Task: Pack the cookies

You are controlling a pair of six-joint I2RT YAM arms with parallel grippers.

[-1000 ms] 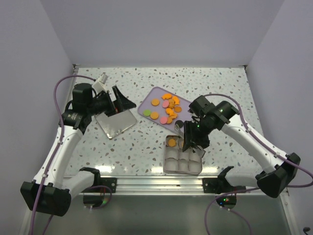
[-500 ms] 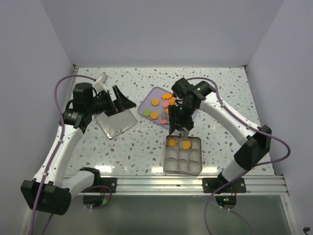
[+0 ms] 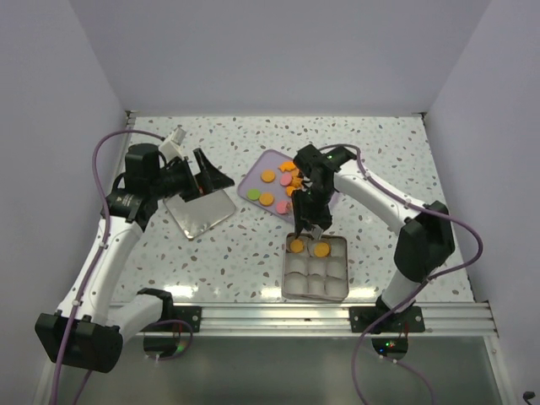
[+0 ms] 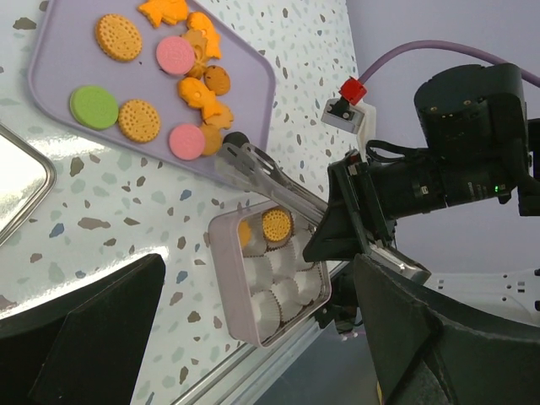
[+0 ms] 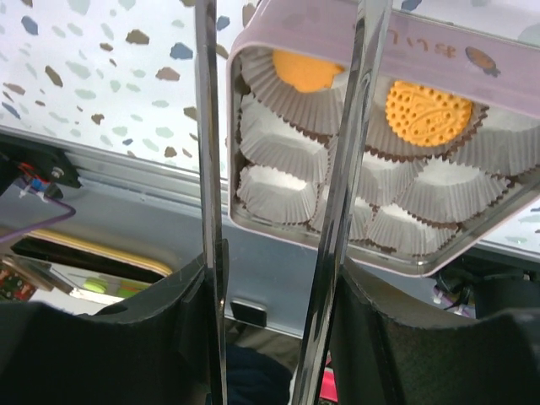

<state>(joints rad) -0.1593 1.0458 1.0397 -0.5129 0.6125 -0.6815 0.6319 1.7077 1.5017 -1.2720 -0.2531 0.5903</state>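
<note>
Two orange cookies [image 3: 296, 245] lie flat in the far row of the tin [image 3: 285, 274], in its left and middle cells. Remaining cookies [image 3: 267, 199], orange, pink and green, lie clustered beyond its far edge.

You'll see the right pincer [image 3: 310, 234] poised over the far edge of the divided tin [image 3: 286, 274] near the front of the counter [image 3: 228, 257], two orange cookies [image 3: 297, 245] in its far row and more on the lilac tray [image 3: 255, 180] just beyond.

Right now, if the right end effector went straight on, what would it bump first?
The right end effector would probably bump the cookies at the near edge of the lilac tray, beyond the square divided metal tin, though depth is unclear.
</note>
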